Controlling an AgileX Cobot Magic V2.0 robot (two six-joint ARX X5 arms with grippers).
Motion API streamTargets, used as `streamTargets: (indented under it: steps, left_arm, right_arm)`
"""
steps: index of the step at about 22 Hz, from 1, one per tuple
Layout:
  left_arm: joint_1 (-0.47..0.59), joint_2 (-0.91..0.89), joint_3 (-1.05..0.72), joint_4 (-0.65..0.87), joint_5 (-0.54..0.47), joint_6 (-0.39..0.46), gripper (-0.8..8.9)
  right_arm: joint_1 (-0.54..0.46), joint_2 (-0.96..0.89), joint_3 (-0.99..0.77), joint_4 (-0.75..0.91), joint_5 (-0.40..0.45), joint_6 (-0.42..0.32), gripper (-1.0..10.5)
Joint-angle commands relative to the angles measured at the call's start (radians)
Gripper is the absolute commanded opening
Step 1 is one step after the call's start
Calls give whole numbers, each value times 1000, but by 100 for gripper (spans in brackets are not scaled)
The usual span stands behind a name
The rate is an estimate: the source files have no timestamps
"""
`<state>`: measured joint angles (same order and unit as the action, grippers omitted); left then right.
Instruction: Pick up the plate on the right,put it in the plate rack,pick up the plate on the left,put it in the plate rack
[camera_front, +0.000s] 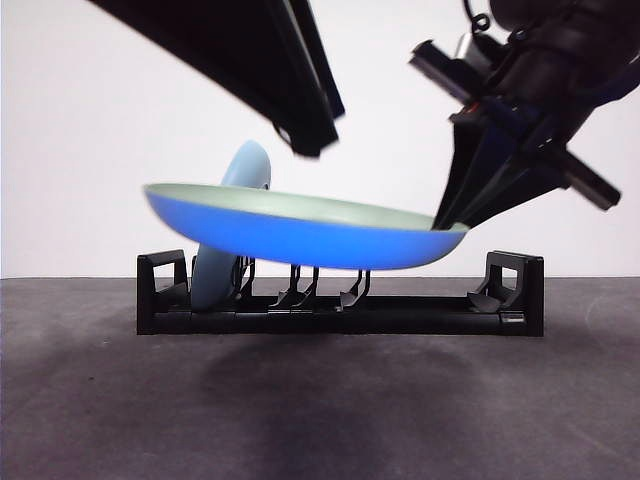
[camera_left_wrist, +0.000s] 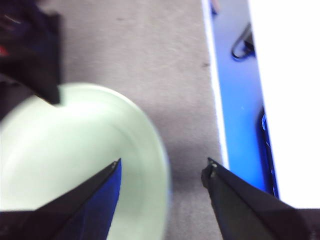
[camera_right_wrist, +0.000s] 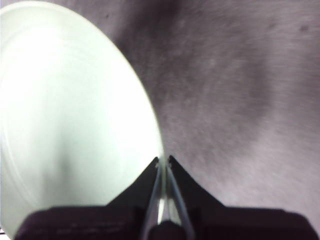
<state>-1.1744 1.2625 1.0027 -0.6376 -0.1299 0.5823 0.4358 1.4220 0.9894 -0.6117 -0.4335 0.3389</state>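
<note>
Front view shows the right gripper (camera_front: 447, 222) with its fingers pinched shut on the rim of a blue plate (camera_front: 300, 235) with a pale green inside, carried nearly flat in the air in front of the plate rack (camera_front: 340, 310) on the bench (camera_front: 320, 400). A light blue plate (camera_front: 225, 255) already stands leaning in a slot near one end of the rack, half hidden behind the carried one. In the right wrist view the fingers (camera_right_wrist: 150, 175) close tight on the thin rim, the plate spreading away from them. The left gripper (camera_left_wrist: 162, 172) hangs above with its fingers wide apart and nothing between them, the plate's pale face below one finger. What matters now is tilt: the plate lies roughly level with its face up, its width running along the rack, while the slots take a plate on edge. I judge the right arm must hand it to the left gripper, to be tipped upright over a free slot beside the standing plate before lowering.
</note>
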Motion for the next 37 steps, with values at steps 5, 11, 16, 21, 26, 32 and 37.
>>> streamTargets:
  steps: [5,11,16,21,26,32,37]
  left_arm:
    - [-2,70,0,32,-26,-10,224]
    - [-2,73,0,42,-26,-9,183]
    - [-2,73,0,42,-26,-9,-18]
    - [-2,73,0,42,-56,-11,-9]
    - [-2,73,0,45,-85,-14,-9]
    - [-2,73,0,84,-75,-42,-9]
    - [-2,73,0,147,-75,-64,-9]
  right_arm:
    - [-15,-81,2,-38,-13,-24,-16]
    - [-16,-141,2,-46,-13,-24,-16]
    - [-16,-177,2,-55,-13,-24,-16]
    - [-16,-208,2,-75,-13,-24,-16]
    - [-16,-255,2,-77,-13,-24,-15]
    - [-25,-335,4,-65,-8,-28,229]
    - [-72,-419,21,-38,-1,-42,382]
